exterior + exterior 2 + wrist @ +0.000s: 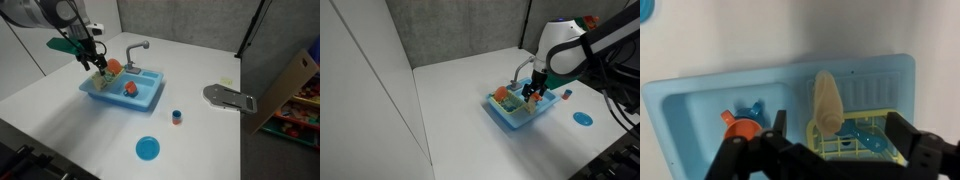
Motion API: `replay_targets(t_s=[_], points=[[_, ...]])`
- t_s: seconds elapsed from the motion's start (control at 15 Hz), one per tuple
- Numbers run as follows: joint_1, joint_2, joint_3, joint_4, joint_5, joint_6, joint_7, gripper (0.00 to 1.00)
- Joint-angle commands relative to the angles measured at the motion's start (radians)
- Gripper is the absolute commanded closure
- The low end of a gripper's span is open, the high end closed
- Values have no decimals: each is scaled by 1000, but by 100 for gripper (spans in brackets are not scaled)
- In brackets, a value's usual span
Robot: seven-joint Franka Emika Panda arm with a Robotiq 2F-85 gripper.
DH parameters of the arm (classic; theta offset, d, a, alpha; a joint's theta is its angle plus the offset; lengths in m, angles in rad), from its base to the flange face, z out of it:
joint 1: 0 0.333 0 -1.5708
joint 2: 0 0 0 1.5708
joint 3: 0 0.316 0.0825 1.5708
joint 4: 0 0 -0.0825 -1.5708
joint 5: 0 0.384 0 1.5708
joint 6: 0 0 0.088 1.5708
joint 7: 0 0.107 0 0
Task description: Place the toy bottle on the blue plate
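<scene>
The toy bottle (826, 100) is a pale cream-tan lumpy piece. It lies on a yellow rack (855, 140) in the drain side of the light-blue toy sink (700, 100). My gripper (835, 135) is open just above the rack, with one finger on each side of the bottle's near end. In both exterior views the gripper (97, 62) (533, 92) hangs over one end of the sink, and the bottle shows below it. The blue plate (148, 149) (583, 117) lies flat on the table, apart from the sink. Its edge shows in the wrist view (645, 10).
The sink (125, 92) has a grey faucet (137, 48) at its back. An orange-red toy (129, 88) sits in its basin. A short blue-and-red cylinder (177, 118) stands between sink and plate. A grey flat piece (228, 97) and a toy rack with coloured bins (290, 85) lie at the table's side.
</scene>
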Motion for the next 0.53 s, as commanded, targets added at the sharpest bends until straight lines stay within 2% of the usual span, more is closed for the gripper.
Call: replay_targets(t_s=[0.0,0.27,0.33,0.4,0.47], points=[[23,33,-17,39,-22,1,39,0],[33,51,-25,52,-24,-1,46,0],[36,55,-27,54,-26,-2,48,10],[37,57,-29,55,-25,-1,49,27],[38,60,-30,56,-25,-2,49,34]])
